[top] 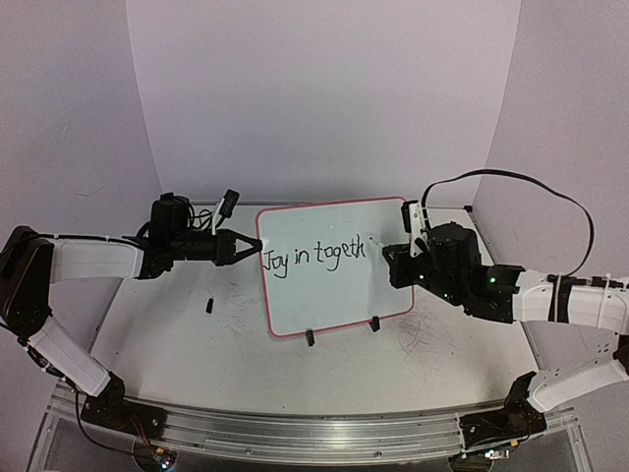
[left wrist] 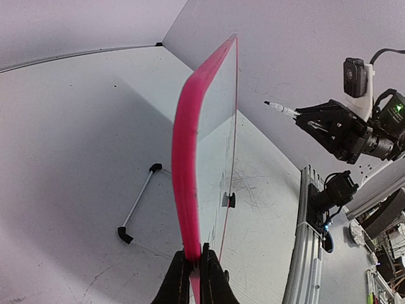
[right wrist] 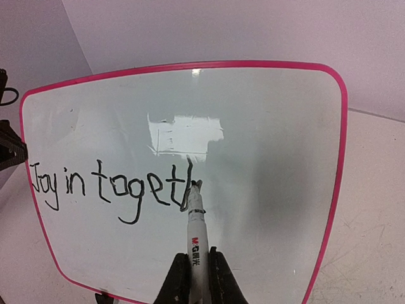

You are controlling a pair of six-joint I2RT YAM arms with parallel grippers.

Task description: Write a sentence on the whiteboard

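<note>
Standing on the table (top: 197, 334) between the arms, the whiteboard (top: 334, 290) reads "Joy in togeth" from above. The left end effector (top: 252, 248) meets its left rim, and the right end effector (top: 390, 252) reaches in with the forearm low and level. In the left wrist view, the left one is clamped on the pink edge; it should brace firmly against pen pressure. In the right wrist view, the right one is closed round the marker (right wrist: 195, 218), tip at the "h". Light, even strokes rightward should finish the word.

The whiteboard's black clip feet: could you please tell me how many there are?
2, both on the whiteboard's bottom rim: one foot left of centre, the other foot right of centre. None looks hidden.
</note>
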